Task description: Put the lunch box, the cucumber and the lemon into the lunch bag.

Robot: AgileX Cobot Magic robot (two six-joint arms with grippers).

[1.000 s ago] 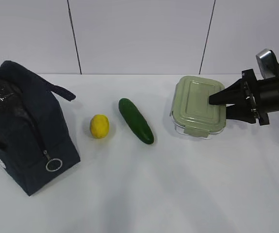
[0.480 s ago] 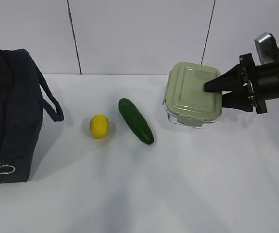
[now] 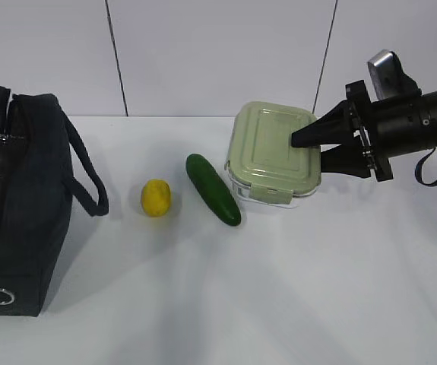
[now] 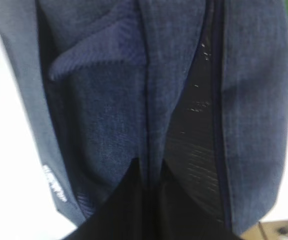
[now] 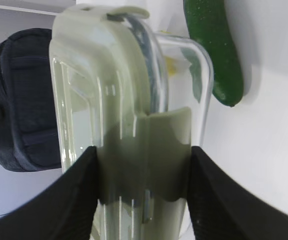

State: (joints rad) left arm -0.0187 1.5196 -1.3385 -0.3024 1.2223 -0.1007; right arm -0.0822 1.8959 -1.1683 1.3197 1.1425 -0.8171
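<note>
Exterior view: right gripper [image 3: 303, 141] has the lunch box [image 3: 273, 152] clamped across its right end, one jaw over the green lid, one under the base. Box is clear of the desk [image 3: 294, 289] and tipped lid-forward. Right wrist view confirms it: both jaws press the clip end, box between them.

Lunch bag [image 3: 20, 205] stands at the far left edge of the desk, well apart from the box. So the carry runs leftward across the whole desk, over the cucumber [image 3: 213, 189] and lemon [image 3: 156, 198], which lie on the desk between box and bag. Cucumber is just beside the box's lower left corner, long axis diagonal.

Left wrist view: left jaws narrow, pinched on the bag fabric [image 4: 149, 100] by the opening. Likely holding it for the drop.
</note>
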